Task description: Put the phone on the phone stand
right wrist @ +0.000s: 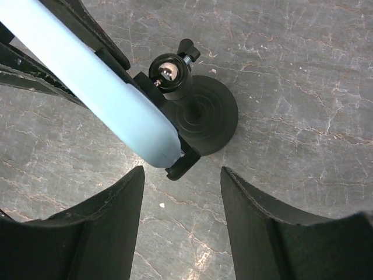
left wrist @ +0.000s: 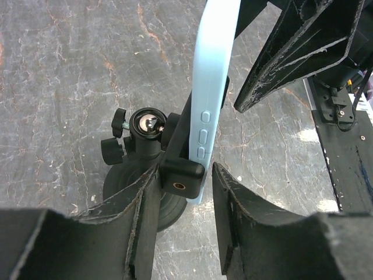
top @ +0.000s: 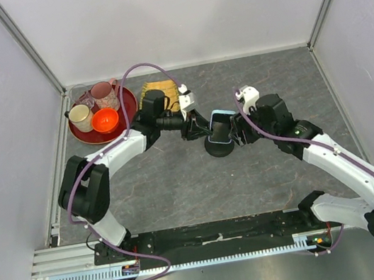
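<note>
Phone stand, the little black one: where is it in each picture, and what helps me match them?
Top external: the phone stand is mid-table, where the arms meet.
Left wrist: phone stand left of centre, lower half.
Right wrist: phone stand upper centre, round base showing.
Shared landmark: the phone, light blue edge, at its clamp.

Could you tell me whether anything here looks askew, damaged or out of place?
Nothing stands out. The phone sits in the clamp of the upright phone stand, and the left hand and right hand are open beside it.
</note>
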`<state>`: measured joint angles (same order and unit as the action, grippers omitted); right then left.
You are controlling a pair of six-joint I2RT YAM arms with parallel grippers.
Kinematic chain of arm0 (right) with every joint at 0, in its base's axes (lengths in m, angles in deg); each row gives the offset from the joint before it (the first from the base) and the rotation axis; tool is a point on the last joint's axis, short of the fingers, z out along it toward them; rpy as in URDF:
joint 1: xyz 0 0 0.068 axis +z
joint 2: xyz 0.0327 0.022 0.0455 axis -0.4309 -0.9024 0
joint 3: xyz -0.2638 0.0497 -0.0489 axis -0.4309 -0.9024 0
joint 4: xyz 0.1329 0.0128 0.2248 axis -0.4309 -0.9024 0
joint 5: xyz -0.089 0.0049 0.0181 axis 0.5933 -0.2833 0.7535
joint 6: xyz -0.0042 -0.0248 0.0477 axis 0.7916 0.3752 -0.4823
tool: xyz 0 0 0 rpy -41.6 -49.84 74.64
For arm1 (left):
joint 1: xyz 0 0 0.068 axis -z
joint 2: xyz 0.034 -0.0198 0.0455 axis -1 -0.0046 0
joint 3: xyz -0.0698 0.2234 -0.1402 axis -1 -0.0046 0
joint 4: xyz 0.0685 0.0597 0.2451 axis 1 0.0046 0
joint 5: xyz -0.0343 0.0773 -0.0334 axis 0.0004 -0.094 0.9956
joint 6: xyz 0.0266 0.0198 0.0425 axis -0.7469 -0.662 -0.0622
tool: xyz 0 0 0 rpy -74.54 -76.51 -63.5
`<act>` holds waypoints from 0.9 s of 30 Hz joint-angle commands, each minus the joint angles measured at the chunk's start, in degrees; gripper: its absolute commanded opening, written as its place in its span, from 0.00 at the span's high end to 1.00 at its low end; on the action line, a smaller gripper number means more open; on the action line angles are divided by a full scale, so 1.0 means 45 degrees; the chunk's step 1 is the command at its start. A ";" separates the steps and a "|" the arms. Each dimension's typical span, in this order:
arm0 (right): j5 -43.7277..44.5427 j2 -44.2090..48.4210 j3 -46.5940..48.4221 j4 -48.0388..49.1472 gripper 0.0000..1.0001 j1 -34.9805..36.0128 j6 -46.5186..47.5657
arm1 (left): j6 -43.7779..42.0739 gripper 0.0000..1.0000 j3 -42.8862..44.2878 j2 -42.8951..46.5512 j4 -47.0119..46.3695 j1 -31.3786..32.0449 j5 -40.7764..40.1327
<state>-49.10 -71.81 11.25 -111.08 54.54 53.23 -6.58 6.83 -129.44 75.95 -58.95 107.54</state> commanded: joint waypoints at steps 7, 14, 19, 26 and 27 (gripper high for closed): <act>-0.0400 -0.0436 0.0291 0.0997 0.42 -0.0042 0.0063 | 0.0136 0.86 0.0151 -0.0102 0.0000 0.0307 -0.1128; -0.0440 0.0247 -0.0354 0.2226 0.52 -0.0042 0.0063 | 0.0914 0.98 0.0796 -0.0259 0.1681 0.0618 -0.3526; -0.0635 0.0813 -0.0802 0.2949 0.59 -0.0022 -0.0521 | 0.1815 0.98 0.0444 -0.0414 0.1661 0.0854 -0.6090; -0.0304 0.1575 -0.0901 0.3029 0.59 -0.0003 -0.1186 | 0.1210 0.98 -0.1465 -0.0201 -0.0657 0.1108 -0.6249; -0.0109 0.1789 -0.0881 0.2971 0.56 -0.0022 -0.1187 | 0.1248 0.98 -0.1682 -0.0123 -0.1088 0.1108 -0.6305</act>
<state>-47.39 -67.46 6.51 -103.46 53.44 50.92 -0.48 4.95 -127.38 73.58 -53.97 89.71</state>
